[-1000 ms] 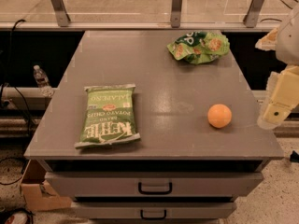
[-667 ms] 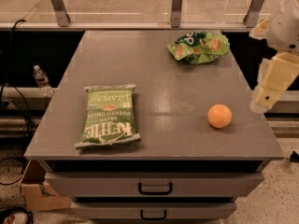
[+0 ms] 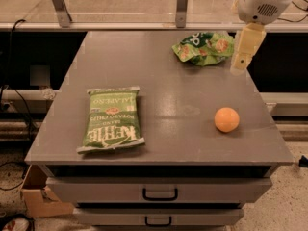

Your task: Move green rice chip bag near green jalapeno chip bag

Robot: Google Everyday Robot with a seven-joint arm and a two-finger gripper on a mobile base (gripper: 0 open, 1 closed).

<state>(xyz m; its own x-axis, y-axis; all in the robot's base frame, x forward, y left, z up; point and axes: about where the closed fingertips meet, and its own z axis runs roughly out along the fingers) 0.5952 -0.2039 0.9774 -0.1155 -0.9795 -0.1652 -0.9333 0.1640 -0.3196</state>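
While the green rice chip bag [image 3: 204, 47] sits untouched far right, the gripper [image 3: 239, 66] has swung from near the orange [image 3: 226, 119] to just beside it — a grasp looks next, with the fingers spread. The green jalapeno chip bag [image 3: 113, 119] lies near left.

Robot arm [image 3: 262, 1] cut off by the top edge above the green rice chip bag [image 3: 204, 47], gripper [image 3: 239, 67] just right of that bag, contact unclear, bag's lettering too blurred to read

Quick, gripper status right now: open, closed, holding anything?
Gripper: open; it hangs just right of the small wrinkly green rice chip bag, with nothing seen in it.
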